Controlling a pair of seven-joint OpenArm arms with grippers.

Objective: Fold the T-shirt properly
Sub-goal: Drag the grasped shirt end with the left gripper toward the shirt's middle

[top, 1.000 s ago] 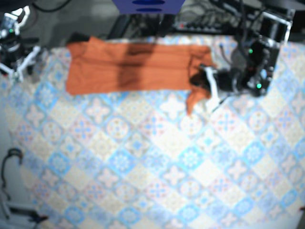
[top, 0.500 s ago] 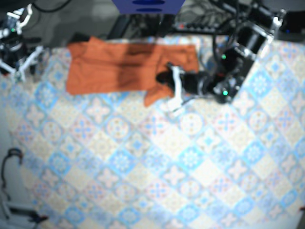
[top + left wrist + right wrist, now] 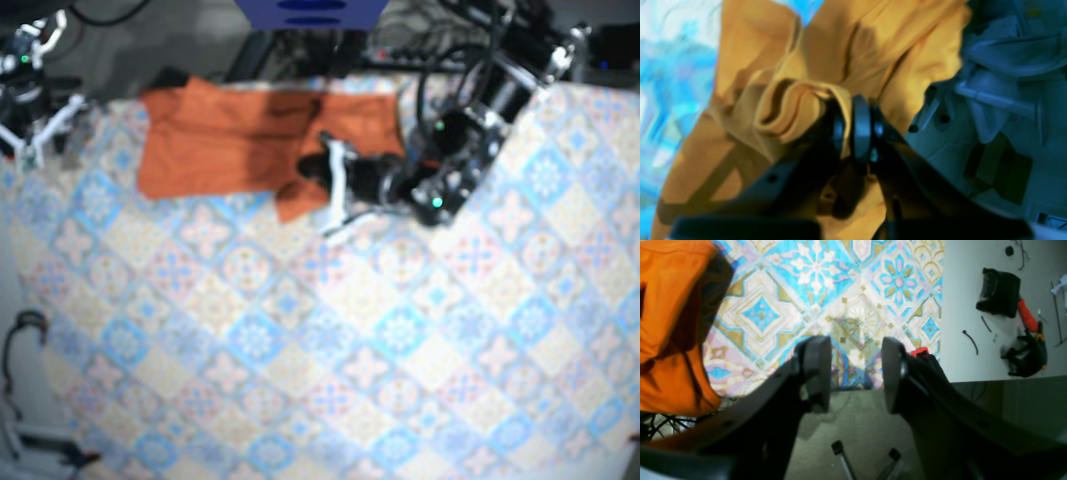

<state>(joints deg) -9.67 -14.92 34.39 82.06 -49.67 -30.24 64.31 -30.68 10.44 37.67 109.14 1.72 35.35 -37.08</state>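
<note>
While left gripper (image 3: 853,130) pinches the T-shirt (image 3: 230,140) end mid-fold, right gripper (image 3: 856,373) hangs spread beside it; next: lay flat, release.

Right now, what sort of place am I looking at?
Probably a robotics lab or workshop, not a home: a robot arm handles an orange T-shirt on a cloth-covered table, cables pile behind it, and tools lie beside the cloth.

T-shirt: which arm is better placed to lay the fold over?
Left. The left gripper is shut on a bunched T-shirt edge, over the shirt; the right gripper is open, empty, at the table edge.
</note>
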